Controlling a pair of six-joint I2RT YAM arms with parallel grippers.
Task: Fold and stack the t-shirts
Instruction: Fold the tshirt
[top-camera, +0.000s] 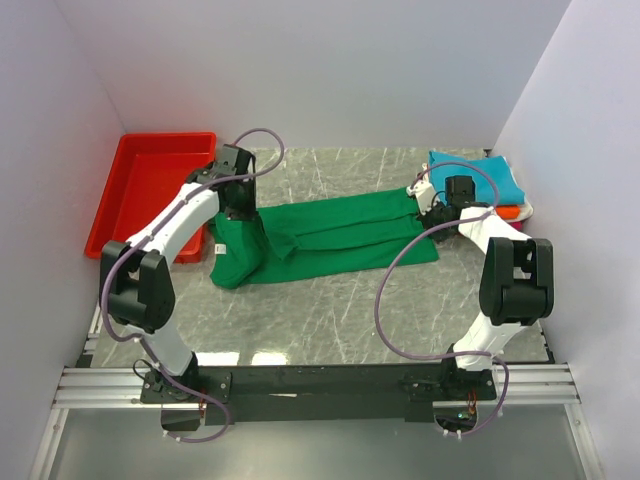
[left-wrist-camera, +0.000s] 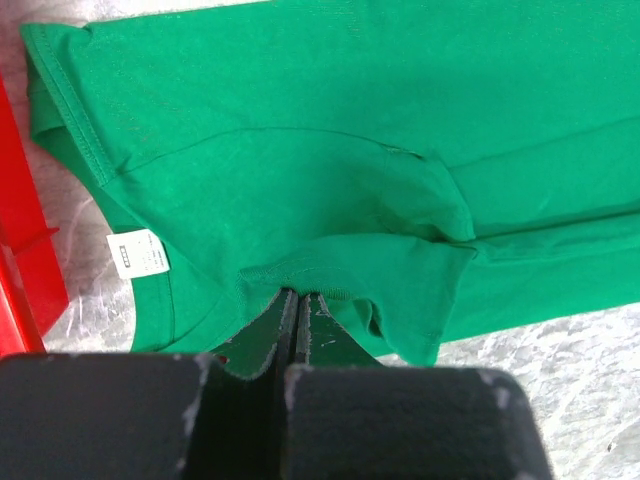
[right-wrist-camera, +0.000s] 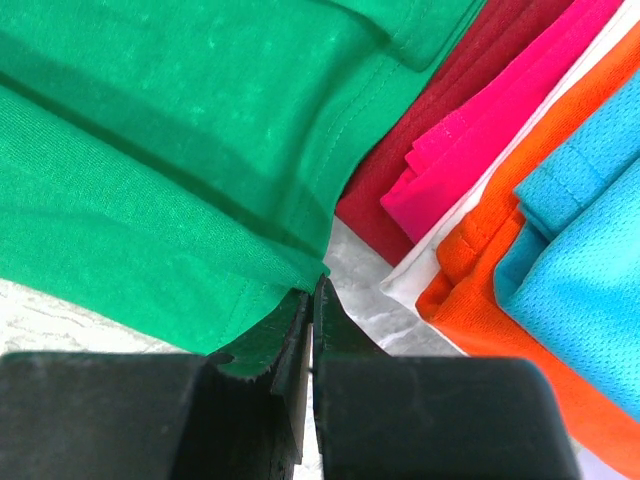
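Observation:
A bright green t-shirt (top-camera: 330, 235) lies stretched left to right across the marble table, partly folded lengthwise. Its white neck label (left-wrist-camera: 137, 252) shows near the left end. My left gripper (left-wrist-camera: 297, 295) is shut on a folded green edge (left-wrist-camera: 350, 150) at that end, and in the top view this left gripper (top-camera: 240, 215) sits over the bunched cloth. My right gripper (right-wrist-camera: 315, 285) pinches the green shirt's (right-wrist-camera: 170, 170) right hem corner at its tips, jaws almost touching. A stack of folded t-shirts (top-camera: 480, 180) lies just right of it: teal (right-wrist-camera: 590, 300) on top, then orange (right-wrist-camera: 480, 270), white (right-wrist-camera: 440, 262), pink (right-wrist-camera: 500, 130) and dark red (right-wrist-camera: 430, 150).
A red plastic tray (top-camera: 150, 190) stands at the back left, its wall (left-wrist-camera: 25, 250) close beside the shirt's left end. White walls close in the table on the left, back and right. The stack sits against the right wall.

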